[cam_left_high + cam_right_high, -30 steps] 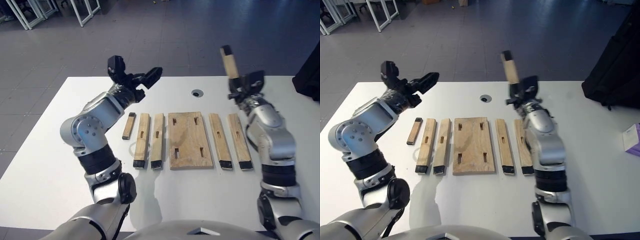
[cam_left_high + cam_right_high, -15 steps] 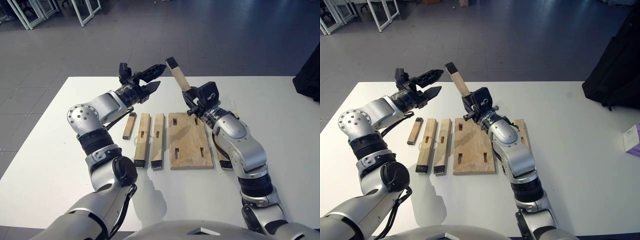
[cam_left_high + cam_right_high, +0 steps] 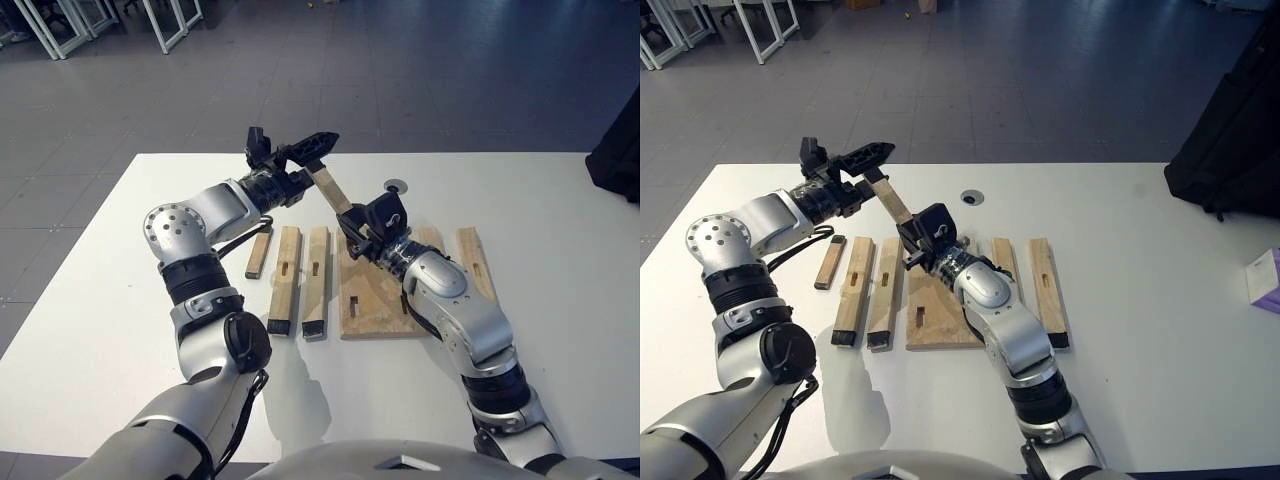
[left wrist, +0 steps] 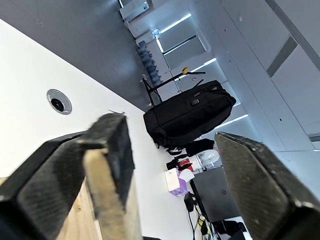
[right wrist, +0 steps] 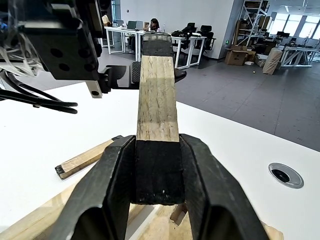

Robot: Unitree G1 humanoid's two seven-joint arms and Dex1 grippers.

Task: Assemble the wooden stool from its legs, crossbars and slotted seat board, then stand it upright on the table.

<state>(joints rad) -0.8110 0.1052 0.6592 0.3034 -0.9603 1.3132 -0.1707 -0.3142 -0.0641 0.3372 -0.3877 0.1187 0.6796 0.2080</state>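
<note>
Matt pale-wood crossbar [image 5: 157,95] w/ black tips; smooth white table [image 3: 90,330].

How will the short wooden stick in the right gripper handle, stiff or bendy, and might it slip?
Probably stiff: the stick looks straight, held by one end in the right gripper without sagging. Likely light, being short and thin. Its flat faces should grip squarely, so slipping seems unlikely.

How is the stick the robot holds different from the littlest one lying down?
The held stick tilts upward, clamped in the right gripper; the littlest stick lies flat on the table. The open left gripper flanks the held stick's top; the littlest stick is untouched. Both are wood.
</note>
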